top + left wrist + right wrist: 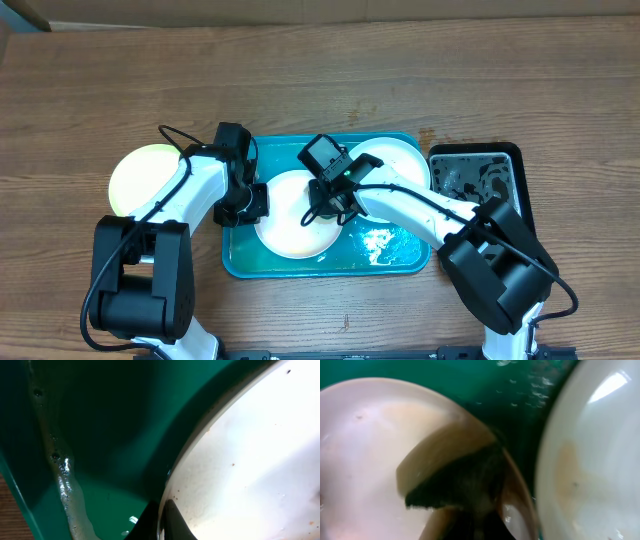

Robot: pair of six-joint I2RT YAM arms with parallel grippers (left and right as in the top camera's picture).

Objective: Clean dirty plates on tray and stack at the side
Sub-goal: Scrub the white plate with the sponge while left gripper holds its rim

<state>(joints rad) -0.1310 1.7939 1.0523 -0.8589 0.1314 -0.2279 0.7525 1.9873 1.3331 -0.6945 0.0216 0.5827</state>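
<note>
Brown wood-grain table [320, 80] under even light, a pale tan strip [300, 8] beyond its far edge.

A: What sits on the wooden tabletop [320, 70]?
B: The turquoise tray [245, 262] at centre frame, a black tray [512, 170] just beside its right edge, and a yellow-green plate [135, 180] at left.

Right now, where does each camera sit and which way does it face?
Overhead: above the table, looking down on the tray, front plate, left arm and right arm.
Left wrist: low in the tray, facing that plate's rim; two dark fingertips show.
Right wrist: close over that plate; the right gripper holds a dark pad.
Shared: all show that plate.
</note>
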